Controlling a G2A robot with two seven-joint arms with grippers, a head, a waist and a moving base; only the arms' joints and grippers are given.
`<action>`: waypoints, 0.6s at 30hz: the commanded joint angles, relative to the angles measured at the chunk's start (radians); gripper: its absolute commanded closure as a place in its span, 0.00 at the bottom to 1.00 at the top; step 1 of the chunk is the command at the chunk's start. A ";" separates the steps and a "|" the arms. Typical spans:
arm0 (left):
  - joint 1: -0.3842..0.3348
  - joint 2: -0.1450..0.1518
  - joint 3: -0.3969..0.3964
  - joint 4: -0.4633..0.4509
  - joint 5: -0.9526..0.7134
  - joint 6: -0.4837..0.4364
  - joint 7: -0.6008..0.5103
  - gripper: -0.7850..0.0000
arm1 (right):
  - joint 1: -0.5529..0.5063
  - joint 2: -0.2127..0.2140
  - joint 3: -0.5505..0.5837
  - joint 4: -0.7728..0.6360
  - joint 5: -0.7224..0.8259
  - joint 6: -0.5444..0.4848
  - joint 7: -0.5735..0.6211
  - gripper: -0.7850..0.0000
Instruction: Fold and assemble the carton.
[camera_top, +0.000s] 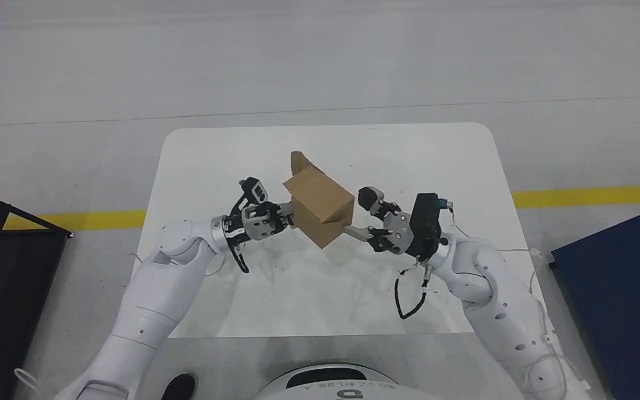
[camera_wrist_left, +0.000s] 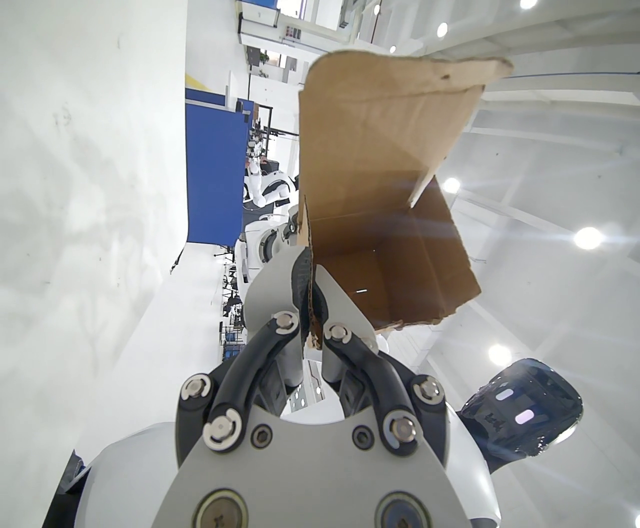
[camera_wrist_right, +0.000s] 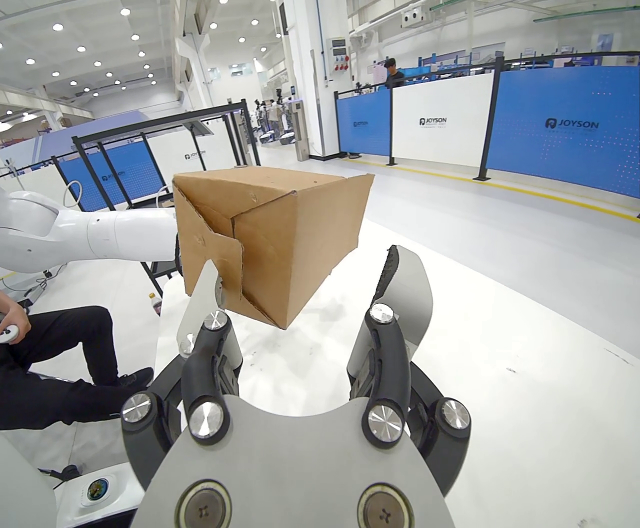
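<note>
Cardboard carton (camera_top: 318, 205) hangs between the tools, off the surface (camera_top: 200, 170). Left tool (camera_wrist_left: 307, 287) is pinched on its wall edge, likely steadying it. Right tool (camera_wrist_right: 302, 272) gapes wide at the folded end, holding nothing, probably ready to press.

You've got one carton (camera_top: 318, 203) in play right now, just the single brown box. One white table (camera_top: 440, 170) under it. And count two grippers on your rig: the left gripper (camera_top: 288, 213) and the right gripper (camera_top: 360, 214), one apiece.
</note>
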 joint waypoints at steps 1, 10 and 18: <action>0.001 0.001 0.001 -0.005 0.006 0.001 -0.002 1.00 | 0.001 0.000 -0.004 -0.002 -0.004 -0.002 -0.001 0.28; -0.003 0.003 0.010 -0.015 0.066 -0.018 0.010 1.00 | 0.000 0.000 -0.009 0.002 -0.006 0.004 -0.005 0.30; -0.002 0.011 -0.004 -0.026 0.150 -0.065 0.041 1.00 | 0.013 0.000 -0.020 0.012 0.008 0.013 0.027 0.29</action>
